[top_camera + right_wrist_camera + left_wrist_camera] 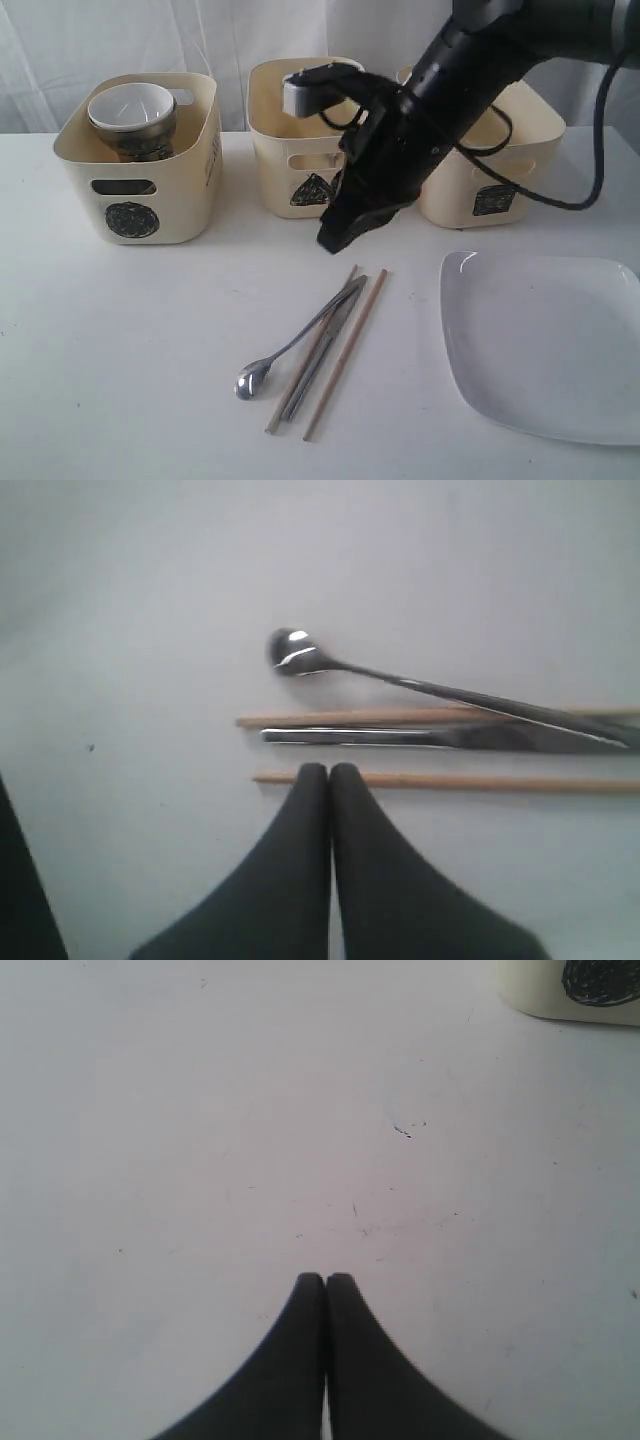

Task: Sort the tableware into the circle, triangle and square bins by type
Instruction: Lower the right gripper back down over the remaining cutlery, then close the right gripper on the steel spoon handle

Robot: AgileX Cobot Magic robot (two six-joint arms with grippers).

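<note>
Two wooden chopsticks [350, 345], a knife [330, 340] and a spoon [252, 382] lie bunched at the exterior view's lower centre. Their long axes slant up-right toward the nearer right gripper [335, 238], jaws pressed together, empty. The left gripper [326, 1278] is likewise closed on nothing.

White table [130, 350] with three cream tubs [275, 165], spoon [252, 380], knife [315, 365], two chopsticks [345, 355], square white plate [545, 345].

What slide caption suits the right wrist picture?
Shut right gripper above a spoon, a knife and two wooden chopsticks on a white table.
</note>
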